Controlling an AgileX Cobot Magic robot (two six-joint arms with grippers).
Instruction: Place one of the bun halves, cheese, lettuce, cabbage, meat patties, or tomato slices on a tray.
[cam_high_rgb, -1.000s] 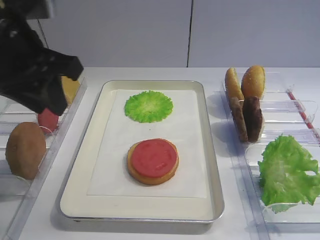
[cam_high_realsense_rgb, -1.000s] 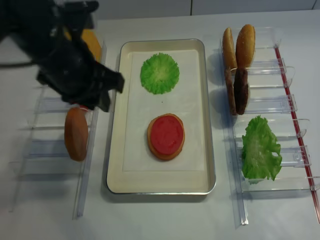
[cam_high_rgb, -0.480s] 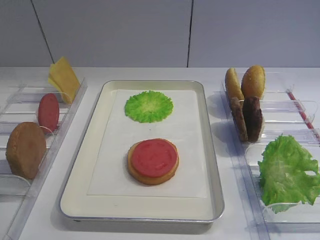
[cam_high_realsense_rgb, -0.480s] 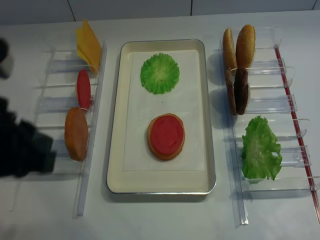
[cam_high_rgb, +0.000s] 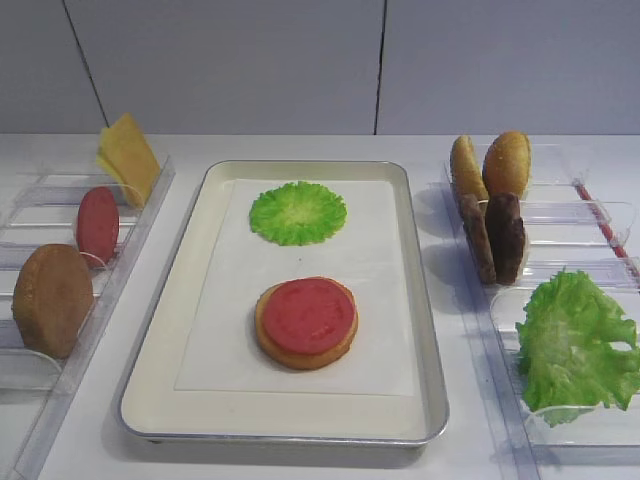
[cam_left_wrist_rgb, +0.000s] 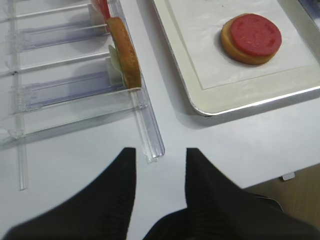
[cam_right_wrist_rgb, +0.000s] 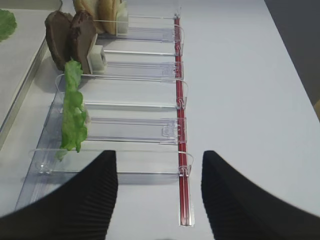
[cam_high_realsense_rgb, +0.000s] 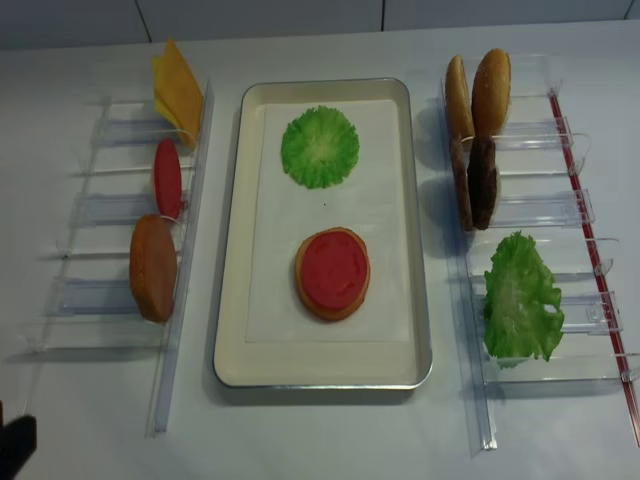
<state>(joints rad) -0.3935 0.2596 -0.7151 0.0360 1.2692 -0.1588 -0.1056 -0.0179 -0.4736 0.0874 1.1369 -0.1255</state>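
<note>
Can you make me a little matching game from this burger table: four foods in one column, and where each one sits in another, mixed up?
Foods:
1. cheese
2. tomato slice on the tray
3. meat patties
4. loose lettuce leaf

Places:
A. on top of a bun half lying flat on the paper liner
B. standing upright in the right rack, just in front of two buns
C. far end of the left rack
D. near end of the right rack

Pairs: 1-C, 2-A, 3-B, 4-D
</note>
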